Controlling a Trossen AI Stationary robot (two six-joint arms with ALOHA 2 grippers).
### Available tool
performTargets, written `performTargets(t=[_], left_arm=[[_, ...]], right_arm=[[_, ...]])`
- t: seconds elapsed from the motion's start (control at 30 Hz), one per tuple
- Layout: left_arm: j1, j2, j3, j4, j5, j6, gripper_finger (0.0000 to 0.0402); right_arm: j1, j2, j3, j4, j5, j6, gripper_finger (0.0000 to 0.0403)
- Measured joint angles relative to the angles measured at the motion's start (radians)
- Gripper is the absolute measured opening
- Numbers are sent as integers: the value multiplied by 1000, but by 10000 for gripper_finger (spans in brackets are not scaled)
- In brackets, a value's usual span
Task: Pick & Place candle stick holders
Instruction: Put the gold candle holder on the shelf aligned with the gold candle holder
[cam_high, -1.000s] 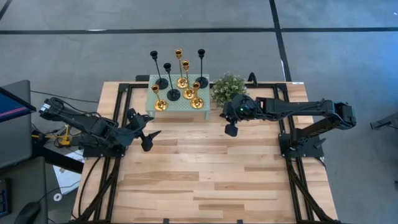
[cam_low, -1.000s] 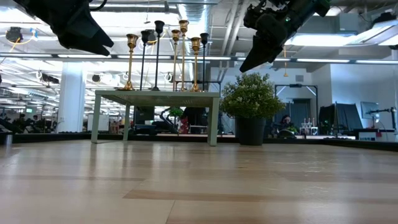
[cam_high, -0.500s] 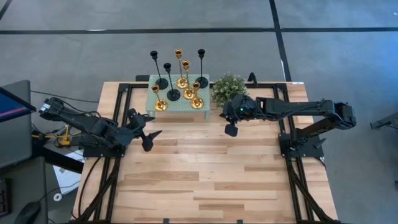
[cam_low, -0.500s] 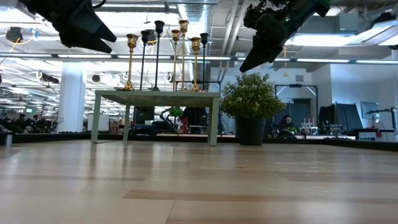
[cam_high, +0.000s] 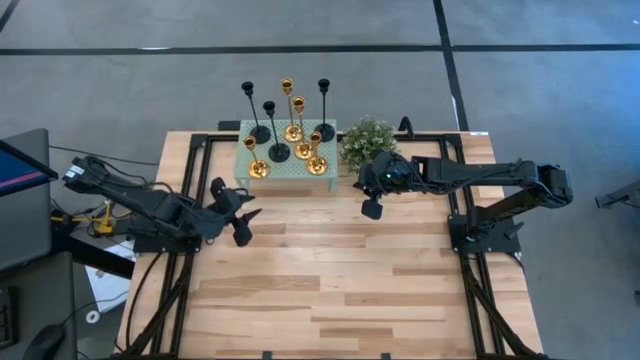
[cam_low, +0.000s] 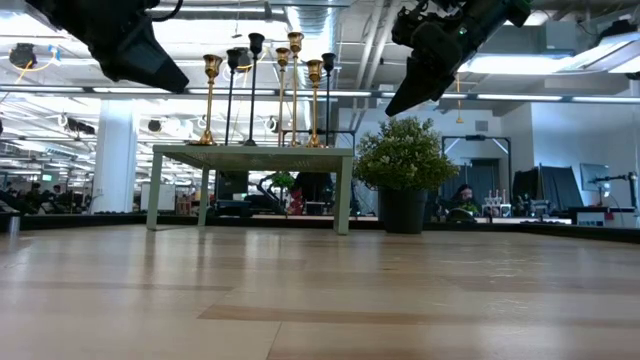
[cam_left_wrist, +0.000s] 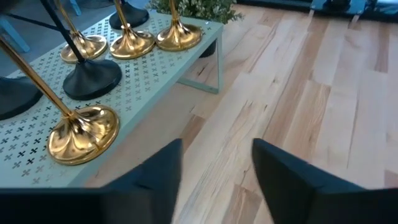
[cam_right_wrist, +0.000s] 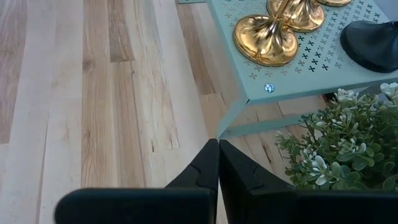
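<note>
So my left gripper (cam_high: 240, 222) hangs over the bare planks of the pale wooden table (cam_high: 330, 290), just off the near left corner of the small mint-green perforated metal side table (cam_high: 326, 168). Its fingers (cam_left_wrist: 283, 171) stand apart with nothing between them, only floorboards showing through the gap.

The seven slim metal candle stick holders (cam_high: 285, 135), three matte black and four shiny gold, all stand upright on the mint top, stems vertical, bases close together. From my left fingers they lie up and across: the closest is the gold holder at the near left corner (cam_left_wrist: 81, 132), its round flared base sitting just inside the table's edge, with a black-based one (cam_left_wrist: 93, 76) behind it. That upright stem is the axis to catch, so I judge the approach should come in level from the side, above the base.

My right gripper (cam_high: 372, 209) hovers clenched and empty off the side table's near right corner, just beside the bushy green potted plant (cam_high: 367, 140). It is about as near to the group, but the plant crowds its side.

Room is generous over the open planks in front; the tight spots are the side table's rim and the neighbouring stems, easy to knock.
</note>
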Motion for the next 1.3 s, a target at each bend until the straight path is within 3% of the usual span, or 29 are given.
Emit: performTargets(t=[0.2,0.47,0.77,1.03,1.3], left_arm=[[1,19,0,0,0,0,99],[29,19,0,0,-43,143,12],[190,19,0,0,-41,136,5],[325,37,0,8,78,135,5],[418,107,0,137,110,234,6]], right_arm=[[0,0,0,0,0,0,0],[0,0,0,0,0,0,0],[0,0,0,0,0,0,0],[0,0,0,0,0,-1,0],[0,0,0,0,0,-1,0]])
